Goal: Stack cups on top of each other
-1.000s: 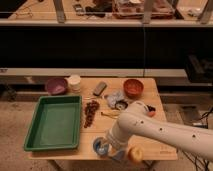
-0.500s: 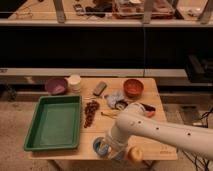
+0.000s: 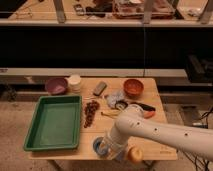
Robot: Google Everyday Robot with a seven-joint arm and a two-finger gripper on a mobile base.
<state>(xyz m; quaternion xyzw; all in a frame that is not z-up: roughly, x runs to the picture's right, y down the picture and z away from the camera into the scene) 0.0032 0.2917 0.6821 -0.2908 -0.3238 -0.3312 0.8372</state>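
The blue cup (image 3: 100, 146) sits at the front edge of the bench (image 3: 150, 102), just right of the green tray (image 3: 54, 122), and the gripper (image 3: 109, 148) is down at it, right against its rim. The arm (image 3: 160, 132) covers the fingers from here, so I cannot tell whether they are spread or closed, nor whether the cup is already held. The cream cup (image 3: 74, 81) stands well apart at the back, just beside the purple bowl (image 3: 56, 85); a third, darker cup (image 3: 120, 105) seems to sit mid-bench near a crumpled grey-blue thing (hard to make out), with the orange bowl (image 3: 133, 87) behind it.

My reading is that the first step is in hand: getting hold of the blue cup, with nothing stacked yet. The next move calls for a firm hold on the rim or wall, a straight lift clear of the bench edge, then a carry over the brown clutter (image 3: 90, 112) to one of the other cups, lining the mouths up before lowering. A yellow-orange thing (image 3: 134, 154) lies just right of the gripper and should be left alone.
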